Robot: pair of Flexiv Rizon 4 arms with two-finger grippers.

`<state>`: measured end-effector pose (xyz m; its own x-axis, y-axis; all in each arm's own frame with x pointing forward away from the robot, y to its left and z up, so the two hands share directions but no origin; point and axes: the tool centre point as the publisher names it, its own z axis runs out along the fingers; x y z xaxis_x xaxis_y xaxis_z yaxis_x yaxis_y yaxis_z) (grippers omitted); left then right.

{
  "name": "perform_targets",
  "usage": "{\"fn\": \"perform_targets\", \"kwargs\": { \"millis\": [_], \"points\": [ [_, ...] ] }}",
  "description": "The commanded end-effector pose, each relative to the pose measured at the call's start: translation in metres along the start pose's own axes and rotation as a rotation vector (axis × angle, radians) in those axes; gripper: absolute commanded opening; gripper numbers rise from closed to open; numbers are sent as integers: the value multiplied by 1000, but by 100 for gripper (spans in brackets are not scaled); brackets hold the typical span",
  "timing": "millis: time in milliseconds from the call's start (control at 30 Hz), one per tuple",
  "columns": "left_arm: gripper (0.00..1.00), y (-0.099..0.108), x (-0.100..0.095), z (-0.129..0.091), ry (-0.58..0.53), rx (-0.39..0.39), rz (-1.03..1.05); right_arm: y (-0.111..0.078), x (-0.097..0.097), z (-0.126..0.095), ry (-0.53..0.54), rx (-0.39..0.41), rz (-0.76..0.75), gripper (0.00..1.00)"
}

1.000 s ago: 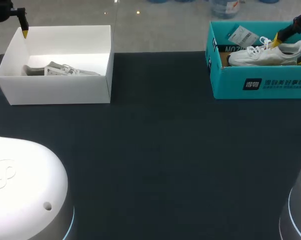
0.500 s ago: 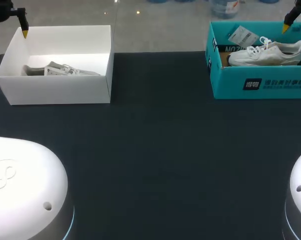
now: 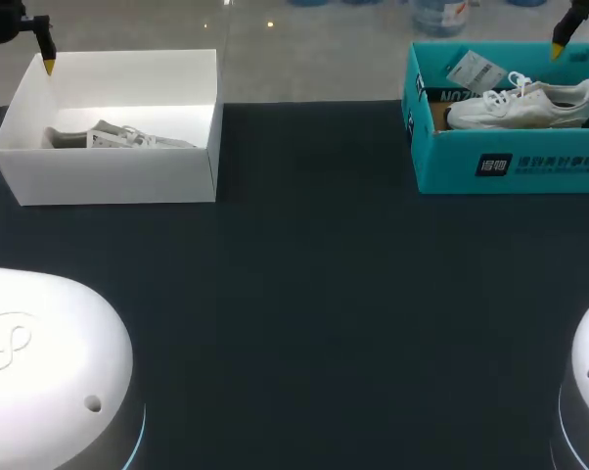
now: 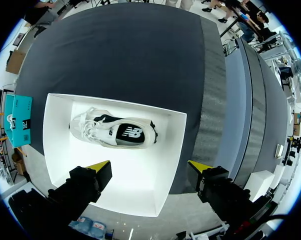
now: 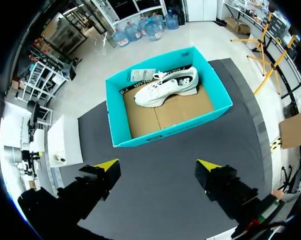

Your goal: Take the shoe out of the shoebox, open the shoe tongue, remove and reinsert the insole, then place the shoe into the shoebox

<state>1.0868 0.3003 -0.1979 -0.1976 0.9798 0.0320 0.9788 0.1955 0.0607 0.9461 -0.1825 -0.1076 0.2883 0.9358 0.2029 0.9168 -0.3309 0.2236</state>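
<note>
A: head cam: white shoe [image 3: 522, 103] sitting in teal shoebox [image 3: 510, 164], far right of desk [image 3: 314, 294]. Two-tone shoe [image 3: 123, 137] sitting in white shoebox [image 3: 109, 176], far left.
B: L wrist?
A: left tool [image 4: 149, 165] hovering over white shoebox rim, pointing down, fingers spread, gripping nothing. Two-tone shoe lying ahead of it, looks upright.
B: R wrist?
A: right tool [image 5: 158, 165] hanging high over desk, short of teal shoebox, spread wide, empty. White shoe resting by box's far wall.
B: handling?
A: guessing light, soft upper, stiffer sole. Am thinking pinch at heel collar or midfoot; laces + tongue too floppy.
</note>
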Motion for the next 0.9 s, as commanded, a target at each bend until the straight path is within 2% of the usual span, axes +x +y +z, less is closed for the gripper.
{"fn": "perform_targets", "kwargs": {
  "millis": [33,67,200,567,733,900],
  "points": [
    [100,0,0,0,1,-2,0,26,-6,9,-34,-15,-20,100],
    [100,0,0,0,1,-2,0,37,-10,15,-52,-22,-39,100],
    [100,0,0,0,1,-2,0,62,-23,35,-92,-33,-56,100],
    [100,0,0,0,1,-2,0,115,-58,81,-180,-8,-96,100],
    [100,0,0,0,1,-2,0,127,-69,103,-189,29,-100,100],
    [100,0,0,0,1,-2,0,127,-69,103,-189,29,-100,100]
  ]
}}
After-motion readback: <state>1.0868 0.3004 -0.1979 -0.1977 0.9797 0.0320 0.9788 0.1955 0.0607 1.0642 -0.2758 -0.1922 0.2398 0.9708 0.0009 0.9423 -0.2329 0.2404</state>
